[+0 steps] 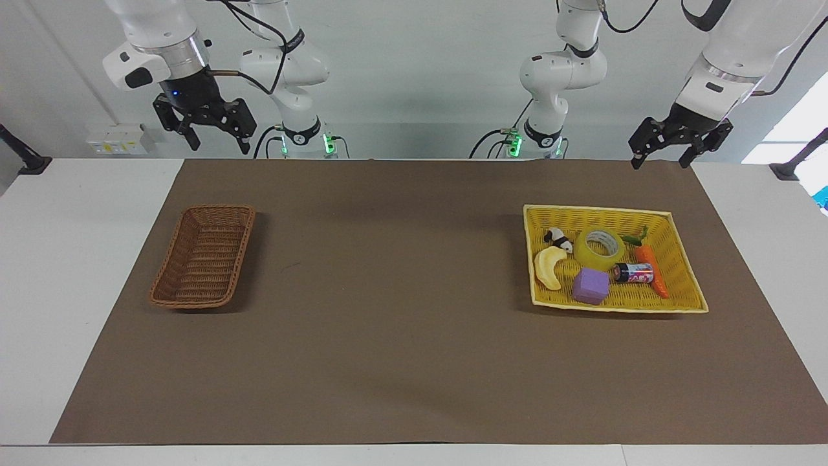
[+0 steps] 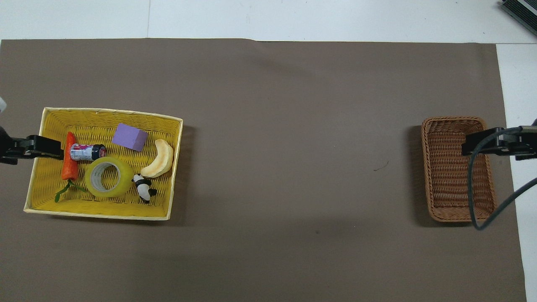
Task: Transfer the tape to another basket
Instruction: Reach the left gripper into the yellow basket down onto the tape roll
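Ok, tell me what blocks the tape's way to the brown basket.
Nothing visible does. The tape lies in the yellow basket among a panda, banana, block, can and carrot. Between it and the brown basket is bare mat. The open left tool hangs above, holding nothing.

In the overhead view we see only a dark finger of the left gripper [image 2: 31, 147] coming in at nine o'clock; the rest is cut off by the edge. At three o'clock the right gripper [image 2: 497, 144] is likewise cut off, and with its cable it covers part of the basket [image 2: 444, 201]. At the one o'clock corner a dark object [image 2: 520, 10] is cropped; we cannot tell what it is. The label on the small can [image 2: 86, 152] is too small to read. The tape [image 2: 108, 176] hides part of the carrot's [image 2: 69, 161] green leaves.
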Motion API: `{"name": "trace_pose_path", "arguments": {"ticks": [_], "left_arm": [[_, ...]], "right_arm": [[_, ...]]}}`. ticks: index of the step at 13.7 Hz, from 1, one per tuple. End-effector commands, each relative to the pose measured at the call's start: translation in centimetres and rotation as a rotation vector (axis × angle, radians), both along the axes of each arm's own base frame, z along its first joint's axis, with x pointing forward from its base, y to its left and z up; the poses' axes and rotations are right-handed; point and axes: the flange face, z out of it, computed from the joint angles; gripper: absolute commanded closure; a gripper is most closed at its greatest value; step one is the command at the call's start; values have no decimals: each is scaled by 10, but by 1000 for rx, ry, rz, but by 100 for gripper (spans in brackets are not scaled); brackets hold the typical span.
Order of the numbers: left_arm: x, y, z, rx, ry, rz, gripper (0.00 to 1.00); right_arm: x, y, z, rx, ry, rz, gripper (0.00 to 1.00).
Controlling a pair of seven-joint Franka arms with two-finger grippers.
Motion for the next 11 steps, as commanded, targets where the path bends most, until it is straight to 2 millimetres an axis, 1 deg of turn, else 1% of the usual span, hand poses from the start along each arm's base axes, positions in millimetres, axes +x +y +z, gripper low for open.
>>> {"name": "trace_pose_path", "arguments": {"ticks": [1, 2, 5, 6, 8, 9, 10, 11], "left_arm": [[-14, 9, -25, 21, -14, 4, 0], [-12, 9, -37, 20, -19, 2, 0], [-12, 11, -85, 18, -34, -1, 0], [-11, 11, -97, 17, -36, -1, 0], [-13, 18, -129, 10, 12, 14, 0], [-13, 18, -145, 6, 30, 14, 0], [-17, 17, -160, 4, 36, 14, 0], [-21, 17, -172, 4, 35, 13, 3]], "right_arm": [[2, 2, 3, 24, -9, 3, 0], [2, 0, 4, 24, -12, 2, 0], [-1, -7, 3, 23, 5, -12, 0], [0, -4, 4, 24, -9, -3, 0], [1, 4, 0, 24, -10, 23, 0], [4, 4, 1, 25, -39, 20, 0], [8, 5, 1, 28, -63, 18, 0], [11, 6, -1, 28, -70, 19, 0]]}}
